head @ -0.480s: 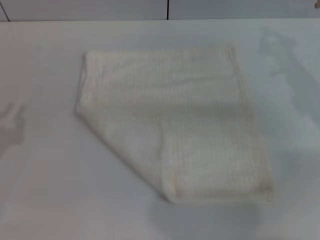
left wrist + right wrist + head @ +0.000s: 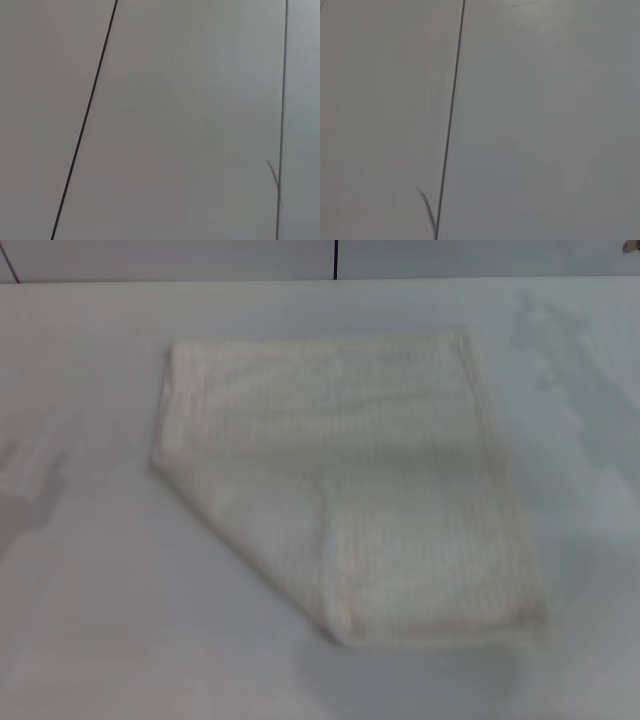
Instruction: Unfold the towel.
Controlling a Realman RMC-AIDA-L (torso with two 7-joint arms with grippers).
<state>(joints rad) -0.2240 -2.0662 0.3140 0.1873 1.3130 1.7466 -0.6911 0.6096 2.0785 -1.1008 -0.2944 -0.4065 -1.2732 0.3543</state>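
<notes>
The towel [image 2: 350, 490] is a cream-white ribbed cloth lying folded on the white table [image 2: 90, 620], in the middle of the head view. Its near-left edge runs diagonally where a flap is folded over, and its near corner sits low, just right of centre. Neither gripper appears in the head view; only faint shadows fall on the table at the left and at the far right. Both wrist views look at plain grey panels with thin dark seams and show no fingers and no towel.
A grey wall with a dark vertical seam [image 2: 335, 258] stands behind the table's far edge. Bare tabletop surrounds the towel on all sides.
The faint shadow at the table's left has shifted slightly. The towel lies as it did.
</notes>
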